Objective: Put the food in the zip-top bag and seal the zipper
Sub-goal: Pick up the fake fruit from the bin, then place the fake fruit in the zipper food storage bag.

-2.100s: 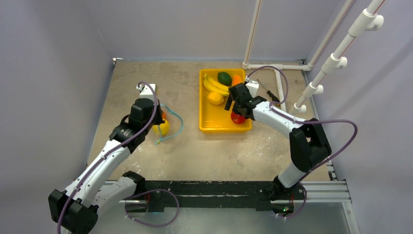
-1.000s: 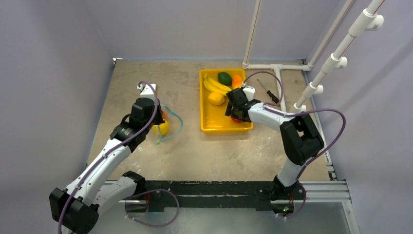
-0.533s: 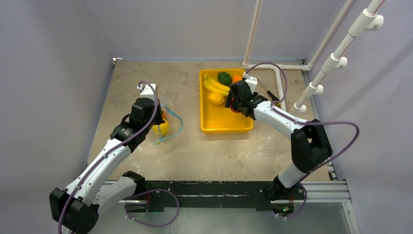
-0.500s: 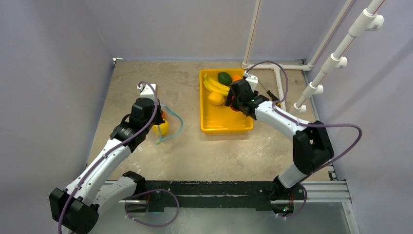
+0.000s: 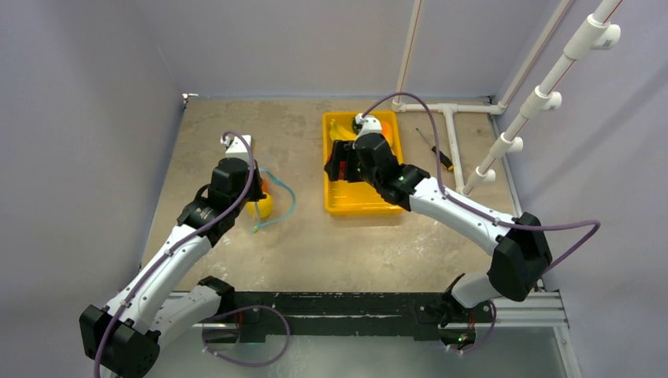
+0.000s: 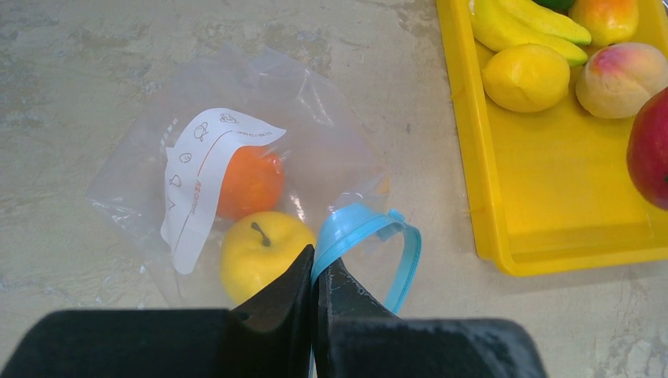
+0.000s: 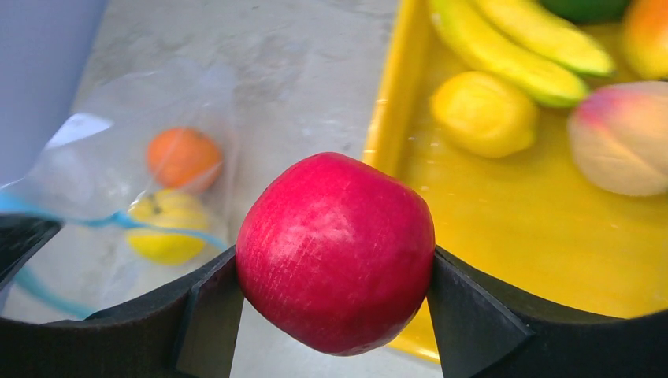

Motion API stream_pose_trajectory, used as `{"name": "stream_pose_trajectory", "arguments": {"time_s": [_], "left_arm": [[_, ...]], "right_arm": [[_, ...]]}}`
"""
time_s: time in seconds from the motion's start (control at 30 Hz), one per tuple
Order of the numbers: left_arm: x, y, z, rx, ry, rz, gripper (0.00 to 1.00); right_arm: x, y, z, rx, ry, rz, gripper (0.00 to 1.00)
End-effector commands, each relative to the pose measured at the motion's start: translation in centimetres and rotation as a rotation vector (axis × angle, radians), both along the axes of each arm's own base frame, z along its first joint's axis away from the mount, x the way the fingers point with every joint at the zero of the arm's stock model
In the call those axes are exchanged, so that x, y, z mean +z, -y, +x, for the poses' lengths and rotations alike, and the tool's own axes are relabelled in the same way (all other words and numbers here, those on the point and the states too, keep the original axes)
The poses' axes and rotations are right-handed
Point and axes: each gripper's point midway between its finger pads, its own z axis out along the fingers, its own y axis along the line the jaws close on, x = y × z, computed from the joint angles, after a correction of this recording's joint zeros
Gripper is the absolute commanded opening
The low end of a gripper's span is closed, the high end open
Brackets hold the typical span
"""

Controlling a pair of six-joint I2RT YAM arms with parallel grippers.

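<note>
- The zip-top bag (image 6: 315,126) lay on the table (image 5: 315,244), near the left edge and about halfway between the near and far edges. It was clear and floppy. Its mouth faced the tray.
- The yellow tray (image 6: 465,134) sat toward the far edge, a bit right of the middle. It was near the bag but not touching it.
- The bananas (image 6: 520,24), the peach (image 6: 622,69), the lemon (image 6: 526,77) and the mango (image 6: 606,16) lay together at the far end of the tray.
- The red apple (image 7: 335,236) was up in the air by the tray's left wall, on the side toward the bag. The right pincer (image 7: 337,307) held it with its jaws wide, one finger on each side.
- An orange (image 6: 248,181) and a yellow fruit (image 6: 264,256) with a little stem were inside the bag, side by side.
- The zipper (image 6: 406,252), a thin teal-blue strip, stood up in a wide loop, so the mouth was well open. The left pincer (image 6: 313,256) was squeezed tight on the strip and held one side up.
- I think the apple was to go in next. It looked smaller than that wide loop, but it could still bump the strip and roll away across the table.
- The apple was round and smooth, so it could slip out of the fingers on the way.
- A push from the apple could tug the strip out of the left pincer. Then the floppy mouth would fall flat.
</note>
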Motion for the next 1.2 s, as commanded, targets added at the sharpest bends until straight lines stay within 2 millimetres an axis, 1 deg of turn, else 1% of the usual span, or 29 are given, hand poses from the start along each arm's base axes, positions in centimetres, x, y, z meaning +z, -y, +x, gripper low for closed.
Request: {"name": "stream_pose_trajectory", "arguments": {"time_s": [0.0,0.1,0.2,0.3,0.47,0.63,0.7,0.77,0.93,1.07,1.17], "left_arm": [[1.6,0.0,0.5,-0.002,0.057,-0.018,0.0],[1.6,-0.1,0.5,0.003,0.057,-0.016,0.0],[1.5,-0.1,0.5,0.004,0.055,-0.015,0.0],[1.5,-0.1,0.5,0.004,0.054,-0.014,0.0],[1.4,-0.1,0.5,0.005,0.051,-0.013,0.0],[1.4,0.0,0.6,0.002,0.051,-0.014,0.0],[1.4,0.1,0.6,-0.001,0.05,-0.015,0.0],[1.3,0.1,0.6,-0.001,0.046,-0.014,0.0],[1.3,0.0,0.6,0.0,0.047,-0.013,0.0],[1.3,0.1,0.7,-0.004,0.047,-0.014,0.0],[1.3,0.2,0.6,-0.005,0.046,-0.015,0.0]], "right_arm": [[4.2,-3.9,-2.2,0.227,0.115,0.117,0.35],[4.4,-5.6,-3.8,0.322,0.135,0.129,0.34],[3.9,-7.2,-5.1,0.396,0.134,0.123,0.34],[2.8,-8.9,-6.5,0.463,0.115,0.115,0.34],[0.4,-11.8,-8.5,0.544,0.075,0.078,0.34],[-1.2,-14.6,-9.6,0.599,0.072,0.063,0.35],[-1.7,-15.4,-9.7,0.608,0.068,0.058,0.35],[-1.9,-16.2,-9.5,0.611,0.076,0.057,0.36],[-1.7,-17.7,-8.5,0.604,0.1,0.046,0.37],[-2.6,-18.5,-7.3,0.583,0.111,0.014,0.39],[-2.6,-19.1,-6.7,0.579,0.122,0.013,0.4]]}}
